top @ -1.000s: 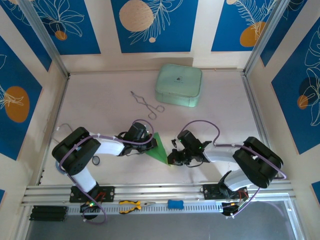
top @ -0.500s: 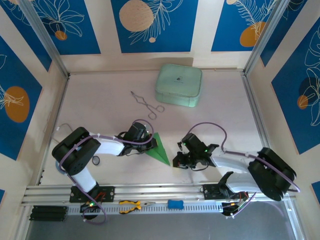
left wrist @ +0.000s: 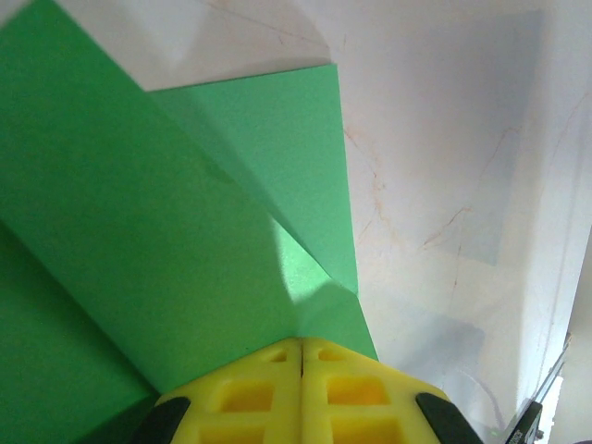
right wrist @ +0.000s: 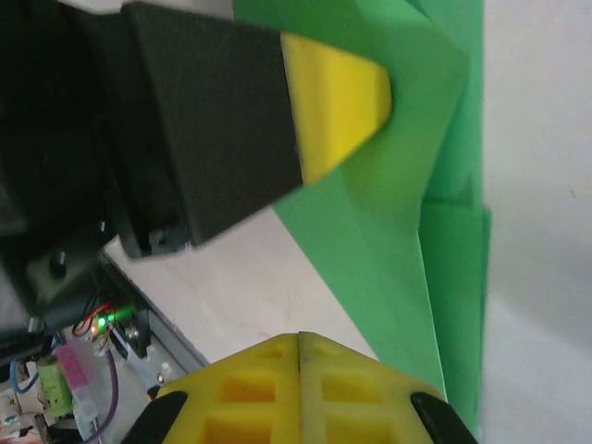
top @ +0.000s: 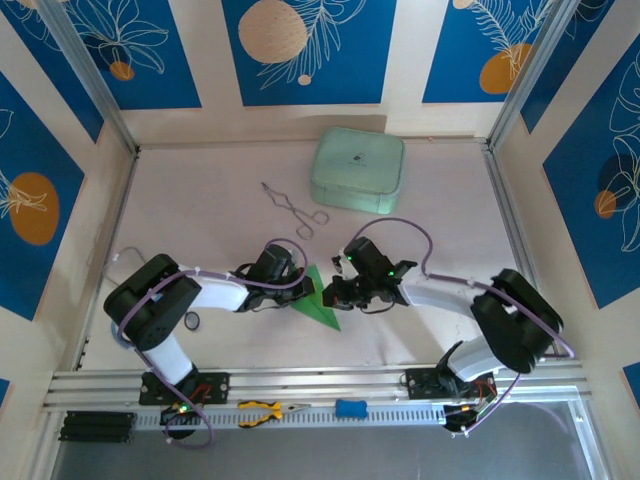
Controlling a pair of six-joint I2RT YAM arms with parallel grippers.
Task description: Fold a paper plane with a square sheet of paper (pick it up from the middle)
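Working through a middle fold, judging by the layered flaps on the part-made paper plane (top: 320,303), a green pointed wedge lying flat on the table (top: 200,220) between the 2 arms, near their grippers. Pinning it from the left with the left gripper (top: 304,290), fingers pressed together with nothing between them, tips down at the paper's edge (actual contact hard to confirm). Reaching in from the right with the right gripper (top: 333,294), likewise closed tight and empty, low over the opposite flap. Stretching both forearms low and inward, wrists angling down. Calling next, probably, for sliding 1 closed tip along the fold to sharpen the crease while holding the other side down.
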